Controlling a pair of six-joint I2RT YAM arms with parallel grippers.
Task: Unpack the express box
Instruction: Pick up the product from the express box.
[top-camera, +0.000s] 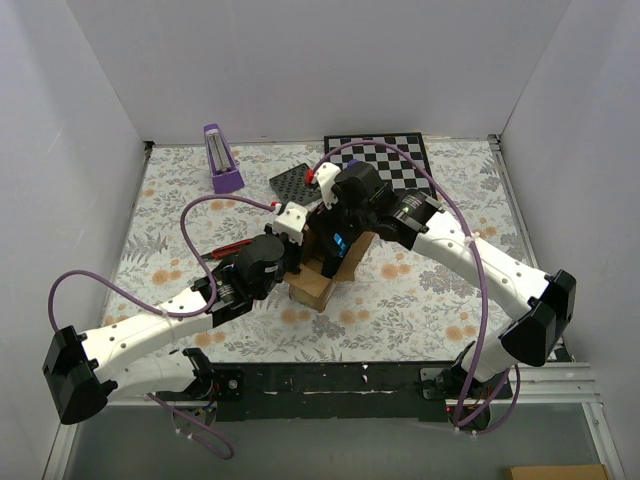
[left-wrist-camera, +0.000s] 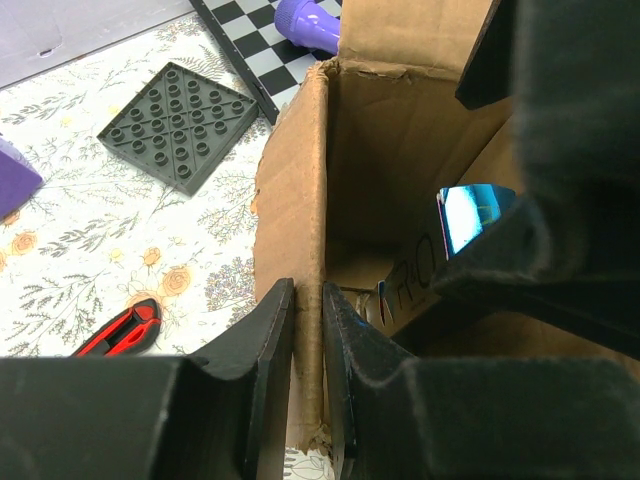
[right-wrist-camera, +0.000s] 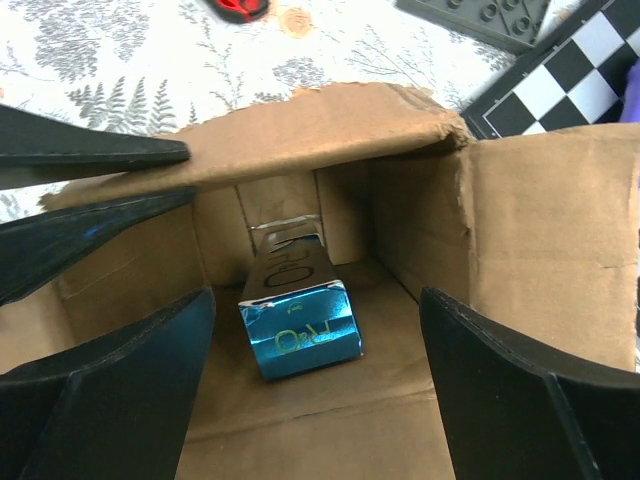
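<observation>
Pinching one upright wall of the small brown cardboard express box (left-wrist-camera: 290, 200), the left gripper (left-wrist-camera: 308, 300) is seen nearly closed, with one finger inside the carton and one outside, the cardboard clamped between them. In the overhead view the box (top-camera: 315, 285) is found at the middle of the flowered tabletop (top-camera: 420, 290), its flaps open. It is held from about its 10 o'clock side.

Inside, a shiny blue oblong foil packet (right-wrist-camera: 300, 335) is seen on the carton floor, its far end leaned against the inner wall. In the right wrist view its long axis runs roughly from 6 o'clock up to 12 o'clock. The right gripper (right-wrist-camera: 318, 300) is spread wide and holds nothing. Its fingers stand at the packet's 9 and 3 o'clock, so the narrow width is straddled. The right arm is judged the nearer one for the pick, with a straight descent and closing needed.

Beyond the box, at about 11 o'clock, a dark grey studded plastic plate (top-camera: 295, 183) is seen, and at 1 o'clock a flat black-and-white chessboard (top-camera: 385, 160).
</observation>
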